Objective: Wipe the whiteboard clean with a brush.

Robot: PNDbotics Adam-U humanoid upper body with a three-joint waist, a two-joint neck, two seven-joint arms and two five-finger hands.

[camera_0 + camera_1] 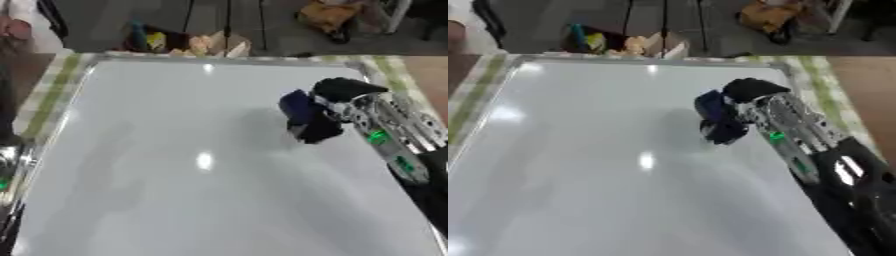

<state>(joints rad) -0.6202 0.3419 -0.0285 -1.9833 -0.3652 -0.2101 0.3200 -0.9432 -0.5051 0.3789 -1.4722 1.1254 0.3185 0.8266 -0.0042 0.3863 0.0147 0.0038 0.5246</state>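
The whiteboard (pixel 175 165) fills most of both views; its white surface shows no marks, only glare spots. My right hand (pixel 343 97) reaches in from the right, over the board's upper right part, fingers curled round a dark blue brush (pixel 297 107). The brush's dark lower end (pixel 317 131) meets the board surface. At the left edge of the left eye view a sliver of my left arm (pixel 7 167) shows, with part of the hand in view.
The board has a metal frame (pixel 219 58) and lies on a green-striped cloth (pixel 52 90). Beyond the far edge are boxes and coloured items (pixel 188 44) on the floor.
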